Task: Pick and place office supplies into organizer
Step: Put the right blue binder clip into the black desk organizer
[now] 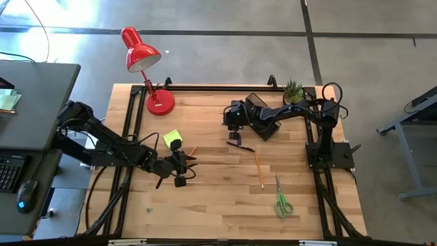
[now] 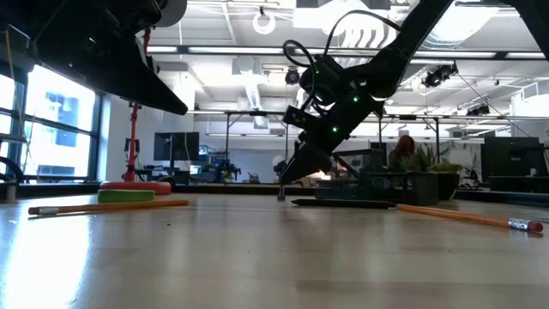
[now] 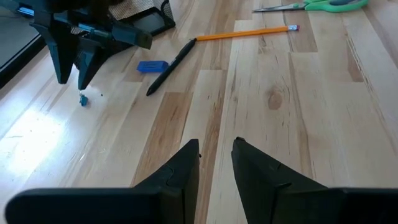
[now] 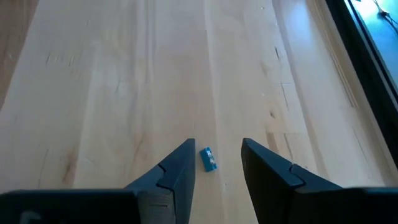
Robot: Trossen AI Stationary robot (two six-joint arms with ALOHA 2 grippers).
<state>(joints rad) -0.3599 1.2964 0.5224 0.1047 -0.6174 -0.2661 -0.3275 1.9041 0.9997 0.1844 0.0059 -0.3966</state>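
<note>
High view: the right gripper (image 1: 230,117) hung beside the organizer (image 1: 261,116); the left gripper (image 1: 184,169) waited near the sticky-note block (image 1: 171,139).

Low view: a pencil (image 2: 107,206) and the dark pen (image 2: 343,203) lay flat on the table (image 2: 257,257).

Left wrist view: its fingers stood part-open and empty; scissors (image 3: 311,5) lay well apart.

Right wrist view: the part-open fingers straddled a small blue piece (image 4: 208,159), nothing held. Judged step: picking; next, descend and close. Open board surrounded it.
</note>
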